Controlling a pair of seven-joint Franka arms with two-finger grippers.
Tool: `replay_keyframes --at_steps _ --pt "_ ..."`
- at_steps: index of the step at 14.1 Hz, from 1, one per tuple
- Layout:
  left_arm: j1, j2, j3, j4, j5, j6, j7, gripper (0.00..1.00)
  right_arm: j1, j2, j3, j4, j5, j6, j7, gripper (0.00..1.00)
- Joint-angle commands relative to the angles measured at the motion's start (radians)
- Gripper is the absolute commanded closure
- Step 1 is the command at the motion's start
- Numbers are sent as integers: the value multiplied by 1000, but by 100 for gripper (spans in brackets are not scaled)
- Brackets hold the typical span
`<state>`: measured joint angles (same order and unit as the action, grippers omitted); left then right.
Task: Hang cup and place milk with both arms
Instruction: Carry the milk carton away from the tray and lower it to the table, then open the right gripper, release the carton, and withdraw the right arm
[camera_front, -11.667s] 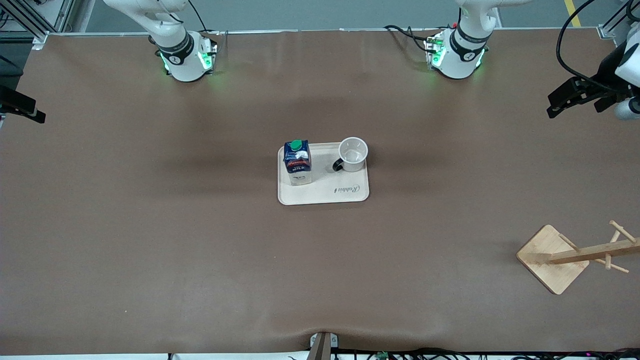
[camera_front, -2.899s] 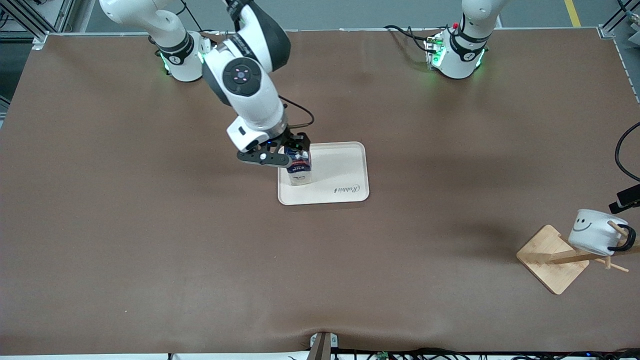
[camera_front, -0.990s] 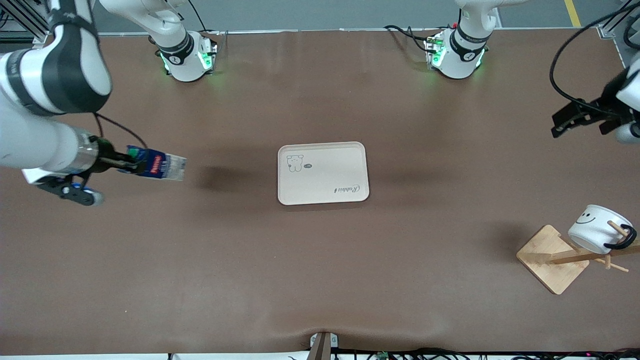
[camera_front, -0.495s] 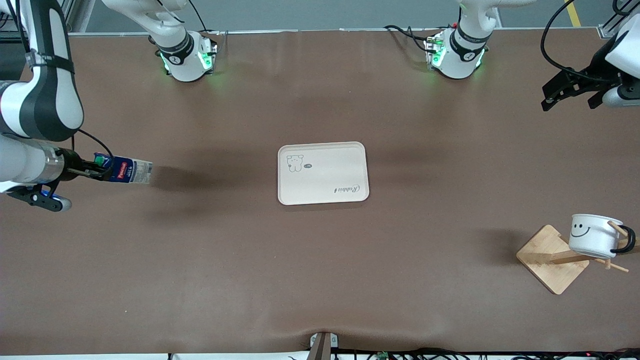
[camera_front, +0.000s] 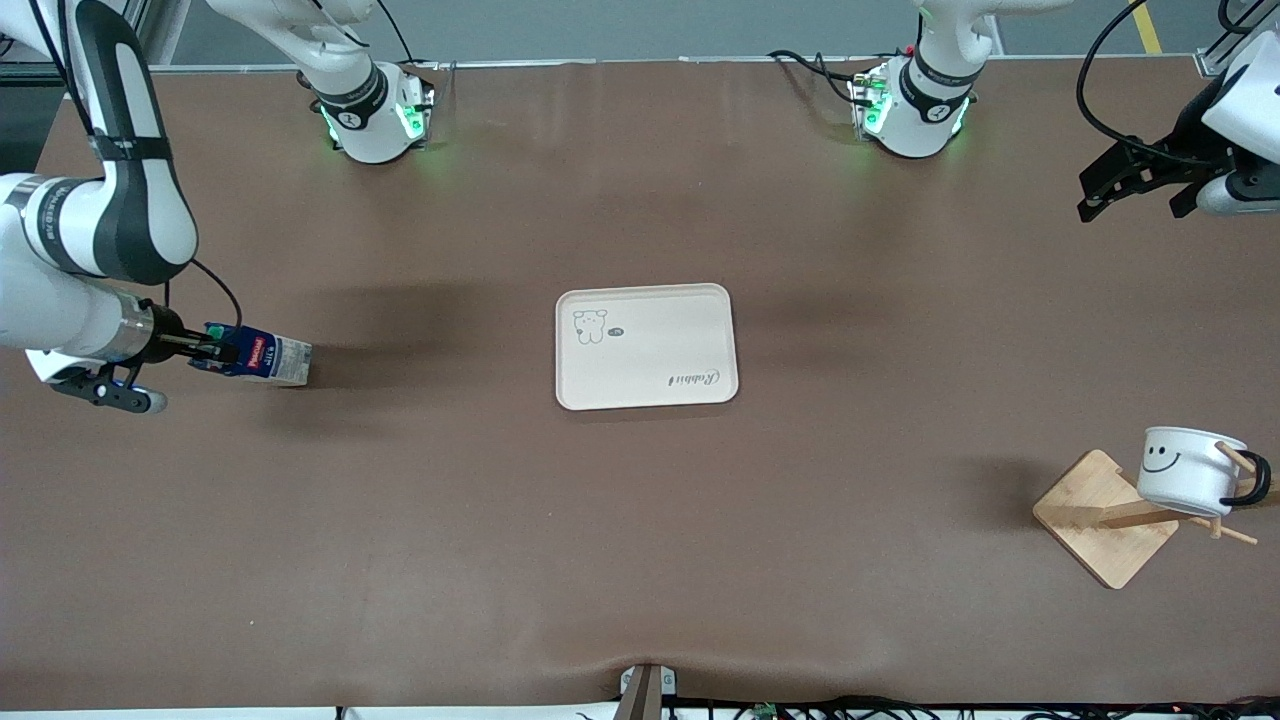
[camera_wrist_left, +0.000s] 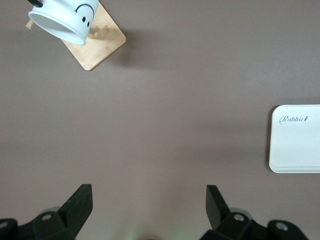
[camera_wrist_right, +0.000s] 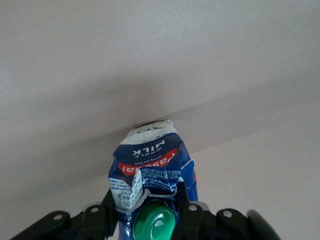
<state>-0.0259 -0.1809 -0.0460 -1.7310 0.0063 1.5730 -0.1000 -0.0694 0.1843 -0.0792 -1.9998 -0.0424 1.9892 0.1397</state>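
Right tool (camera_front: 212, 352) on milk (camera_front: 262, 359); tray (camera_front: 646, 390)

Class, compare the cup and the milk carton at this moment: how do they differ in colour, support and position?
Colour: the cup is white with a black smiley and handle; the milk carton is dark blue with a green cap.
Support: the cup hangs by its handle on the wooden rack, free of the open left gripper; the carton is clamped in the right gripper.
Position: the cup is at the left arm's end, the carton at the right arm's.
Both are off the tray.
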Motion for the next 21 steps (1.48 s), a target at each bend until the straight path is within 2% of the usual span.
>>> replay_keyframes --at_steps 1,4,5,6,7,8,9,17,19,21 --pt "-8 -14 3 -13 -16 19 -4 0 -23 -48 16 -48 -16 8 -15 100" --pt "-9 -18 -6 -4 -12 15 -4 0 -29 -48 18 -80 -16 11 -18 100" --pt "-5 -17 -9 14 -12 9 0 0 -27 -48 18 -80 -16 10 -20 56" --pt "-5 -14 -9 17 -14 9 0 0 -27 -48 18 -80 -16 8 -20 19" --pt "-3 -11 -9 18 -14 7 8 0 -27 -48 18 -80 -16 7 -22 10" --pt "-3 -9 -9 16 -14 7 11 0 -26 -48 18 -80 -16 4 -22 8" --pt "-2 -6 -9 16 -14 7 14 0 -26 -48 18 -80 -16 3 -22 0" --pt "1 4 1 24 -5 -11 22 0 -29 -45 18 -57 -16 -7 -48 0" --pt "0 8 1 25 -5 -10 22 0 -24 -34 18 51 -17 -149 -49 0" --pt "0 8 1 24 -5 -11 22 0 8 -25 22 172 -17 -389 -40 0"
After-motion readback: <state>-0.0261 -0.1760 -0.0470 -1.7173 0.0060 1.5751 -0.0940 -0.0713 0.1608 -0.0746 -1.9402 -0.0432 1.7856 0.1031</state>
